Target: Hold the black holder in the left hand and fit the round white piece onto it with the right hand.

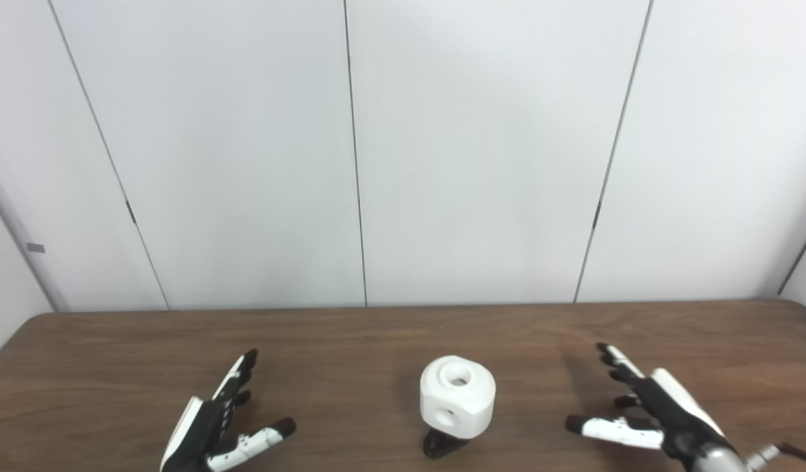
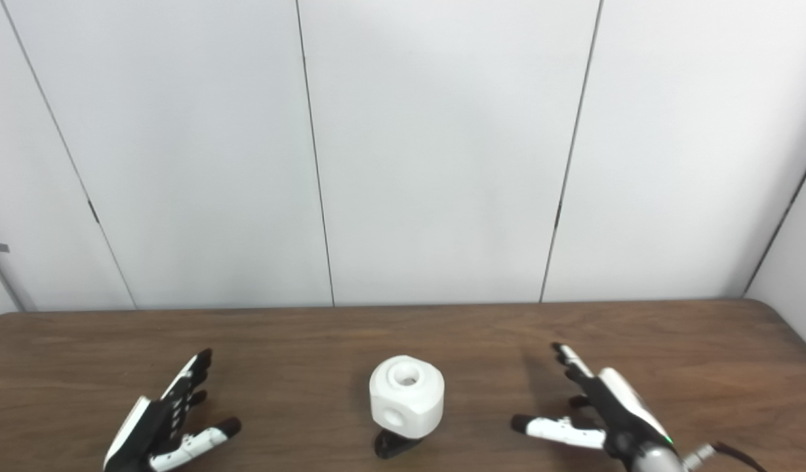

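While both hands lie spread and empty, left hand (image 1: pixel 216 423) lower left, right hand (image 1: pixel 652 410) lower right: round white piece (image 1: pixel 457 396) sits atop black holder (image 1: pixel 444 444), bottom centre. Advice: grip holder low, steadily.

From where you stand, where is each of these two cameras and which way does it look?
Left eye view: on the head, looking forward and down at the brown table and wall; shows the left robot hand and right robot hand, both open.
Right eye view: beside it, a little to the right, facing the same way; shows both robot hands too.
Shared: the round white piece sitting on the black holder, between the hands.
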Robot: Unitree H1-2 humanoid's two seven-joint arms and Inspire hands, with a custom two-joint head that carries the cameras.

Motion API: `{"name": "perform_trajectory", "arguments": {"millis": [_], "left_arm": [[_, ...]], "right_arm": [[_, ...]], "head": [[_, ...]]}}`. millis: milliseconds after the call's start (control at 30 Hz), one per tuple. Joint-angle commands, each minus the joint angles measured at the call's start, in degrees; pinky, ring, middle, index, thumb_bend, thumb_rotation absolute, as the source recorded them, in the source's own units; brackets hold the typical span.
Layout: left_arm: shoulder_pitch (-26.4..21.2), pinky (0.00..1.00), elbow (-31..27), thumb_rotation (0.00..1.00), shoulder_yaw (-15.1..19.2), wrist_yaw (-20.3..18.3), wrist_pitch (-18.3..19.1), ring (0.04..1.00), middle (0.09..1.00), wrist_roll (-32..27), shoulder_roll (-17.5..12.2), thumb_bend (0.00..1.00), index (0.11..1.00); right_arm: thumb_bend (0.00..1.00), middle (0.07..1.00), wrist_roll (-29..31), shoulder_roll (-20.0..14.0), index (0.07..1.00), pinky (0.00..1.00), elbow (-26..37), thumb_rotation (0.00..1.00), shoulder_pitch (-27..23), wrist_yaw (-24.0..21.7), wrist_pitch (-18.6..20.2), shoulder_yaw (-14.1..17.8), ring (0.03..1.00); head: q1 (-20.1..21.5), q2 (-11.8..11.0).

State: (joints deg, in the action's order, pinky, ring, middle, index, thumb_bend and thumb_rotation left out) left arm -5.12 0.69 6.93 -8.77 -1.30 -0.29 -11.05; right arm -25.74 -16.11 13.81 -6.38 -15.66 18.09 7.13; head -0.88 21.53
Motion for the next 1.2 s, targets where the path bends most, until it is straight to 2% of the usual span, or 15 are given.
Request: {"name": "perform_trajectory", "arguments": {"millis": [0,100,133,267,400,533,600,733,833,933,1167], "left_arm": [[0.1,0.94,-3.0,0.57,1.1,1.8,-3.2,0.999,1.0,-1.6,0.6,0.95,1.0],[1.0,0.92,-4.0,0.64,1.8,2.4,-4.0,0.999,1.0,-3.1,1.7,0.96,1.0],[1.4,0.93,-4.4,0.65,2.0,2.5,-3.9,1.0,1.0,-3.8,2.0,0.95,1.0],[2.8,0.99,-7.2,0.66,2.6,2.2,-1.0,1.0,1.0,-7.1,2.9,0.89,1.0],[4.0,1.0,-10.0,0.65,2.8,2.6,1.9,1.0,1.0,-9.4,3.5,0.85,1.0],[4.8,1.0,-12.6,0.62,2.8,3.1,4.7,1.0,1.0,-11.0,4.3,0.83,1.0],[4.9,1.0,-13.6,0.6,2.9,3.2,5.8,1.0,1.0,-11.9,4.7,0.82,1.0],[5.0,1.0,-14.9,0.6,3.1,3.4,7.3,1.0,1.0,-12.9,5.1,0.82,1.0],[4.8,1.0,-14.6,0.6,3.1,3.3,6.3,1.0,1.0,-13.4,5.0,0.84,1.0],[4.7,1.0,-14.4,0.61,3.0,2.9,4.9,1.0,1.0,-13.8,4.7,0.82,1.0],[4.9,1.0,-15.7,0.58,4.1,4.3,5.1,1.0,1.0,-15.3,5.3,0.84,0.956]], "right_arm": [[1.0,0.961,3.3,0.7,0.983,0.8,0.3,0.66,1.4,3.9,-4.4,1.6,0.915],[0.94,0.983,7.0,1.8,0.991,0.84,-0.1,0.65,3.6,6.3,-7.4,2.3,0.953],[0.93,0.987,7.7,2.2,0.991,0.85,-0.1,0.65,4.3,7.2,-8.4,2.3,0.959],[0.82,0.955,8.0,3.5,0.955,0.8,0.5,0.7,6.8,10.5,-11.3,1.6,0.915],[0.71,0.932,10.6,4.8,0.933,0.79,0.8,0.71,8.5,12.0,-12.8,1.6,0.892],[0.68,0.915,11.8,5.4,0.92,0.78,1.7,0.75,9.8,13.3,-13.1,1.5,0.88],[0.68,0.912,12.6,5.8,0.917,0.79,2.7,0.78,10.5,13.4,-12.4,1.6,0.884],[0.67,0.918,15.2,6.6,0.921,0.79,5.8,0.78,12.1,13.2,-10.2,1.9,0.895],[0.69,0.922,17.1,6.8,0.921,0.78,7.8,0.77,13.0,13.1,-8.8,2.1,0.904],[0.7,0.92,19.7,6.9,0.915,0.77,8.7,0.74,13.6,12.9,-8.3,2.5,0.904],[0.66,0.927,23.6,6.6,0.918,0.78,10.5,0.69,14.9,12.6,-7.8,2.7,0.908]], "head": [[-0.1,0.0],[-0.1,0.9],[-0.1,2.1],[0.2,4.0],[0.6,5.6],[0.6,7.1],[0.7,7.9],[0.9,9.8],[1.1,10.7],[0.9,11.6],[1.0,13.6]]}}
